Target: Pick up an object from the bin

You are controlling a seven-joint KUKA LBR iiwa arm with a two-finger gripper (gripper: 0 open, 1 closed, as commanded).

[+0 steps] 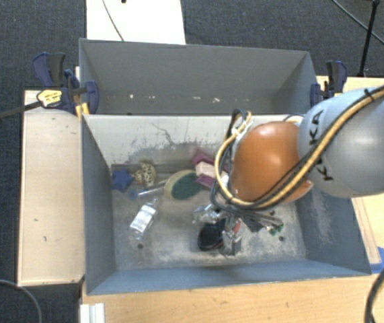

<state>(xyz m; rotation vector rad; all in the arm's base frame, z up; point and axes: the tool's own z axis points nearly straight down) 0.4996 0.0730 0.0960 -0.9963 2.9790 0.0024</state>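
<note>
My gripper (224, 236) reaches down below the orange cover to the bin floor, right of centre and near the front wall. A small black object (210, 237) lies right at its fingertips, touching or just beside them. I cannot tell whether the fingers enclose it. A round pad with a dark green face and pale rim (183, 185) lies just behind and to the left of the gripper. A pink object (203, 164) sits at the back, partly hidden by the cover.
Further left lie a crumpled clear plastic piece (142, 219), a blue object (121, 178) and a small speckled yellowish ball (145, 173). Small dark and green bits (274, 227) lie right of the gripper. The front wall is close to the gripper.
</note>
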